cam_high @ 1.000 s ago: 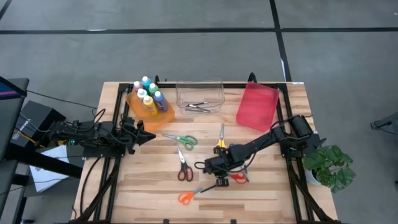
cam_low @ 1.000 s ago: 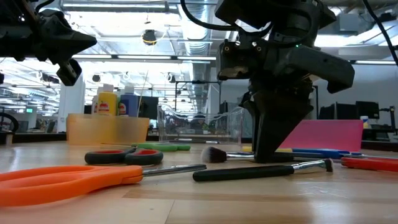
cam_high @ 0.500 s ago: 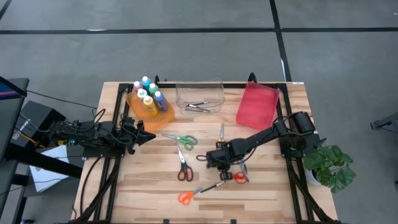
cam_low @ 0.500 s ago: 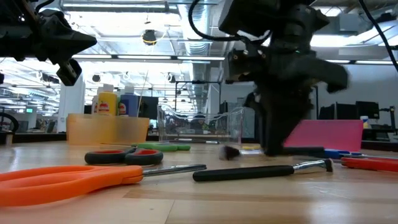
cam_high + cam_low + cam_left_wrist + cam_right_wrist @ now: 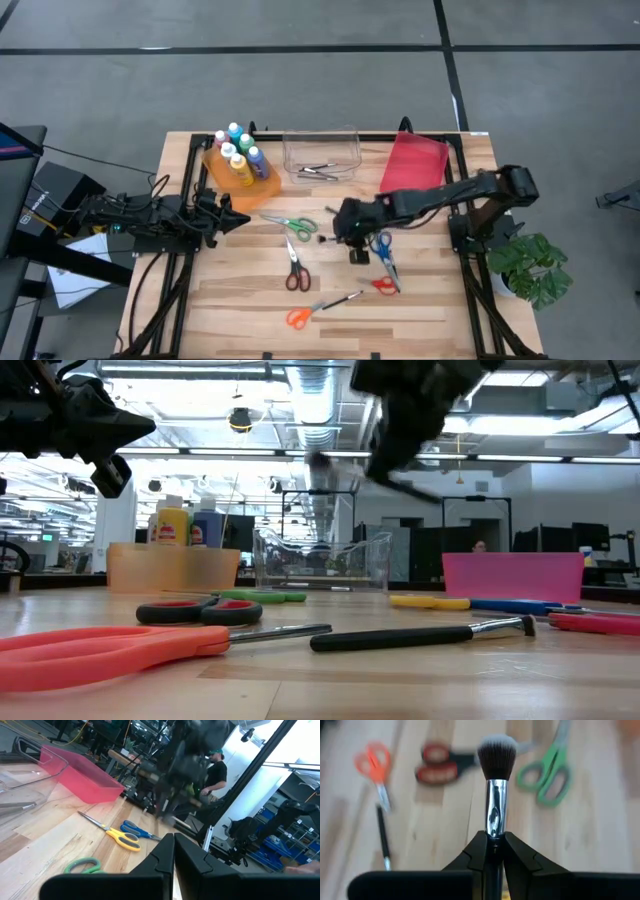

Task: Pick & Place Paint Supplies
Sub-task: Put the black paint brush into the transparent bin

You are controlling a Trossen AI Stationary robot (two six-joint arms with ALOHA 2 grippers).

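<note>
My right gripper (image 5: 338,230) hangs over the middle of the table, shut on a makeup-style paintbrush (image 5: 493,795) with a silver ferrule and dark bristles. Scissors lie flat on the wood below and around it: green (image 5: 291,224), dark red (image 5: 296,270), orange (image 5: 300,317), blue (image 5: 381,246). A second thin dark paintbrush (image 5: 344,299) lies beside the orange scissors. Paint bottles (image 5: 237,152) stand in the orange bin (image 5: 262,185) at the far left. My left gripper (image 5: 237,220) waits shut at the left edge, pointing level. My right gripper pinches the paintbrush's dark handle (image 5: 493,842) just below the ferrule, between its two fingers. The fingers slant downward and lie across the brush. Lifted clear of the table, the brush sticks out roughly level from the fingertips, bristles (image 5: 496,752) leading.
A clear bin (image 5: 320,155) with brushes in it stands at the far middle, a red bin (image 5: 413,168) to its right. Red scissor handles (image 5: 383,286) lie near the blue scissors, yellow scissors (image 5: 428,601) beside them. Bare wood shows along the near edge.
My right gripper has risen from the table and swung toward the far edge, tipping to a shallower slant. It has stayed shut on the paintbrush. The brush, which lay with its bristles on the wood, is now lifted clear.
</note>
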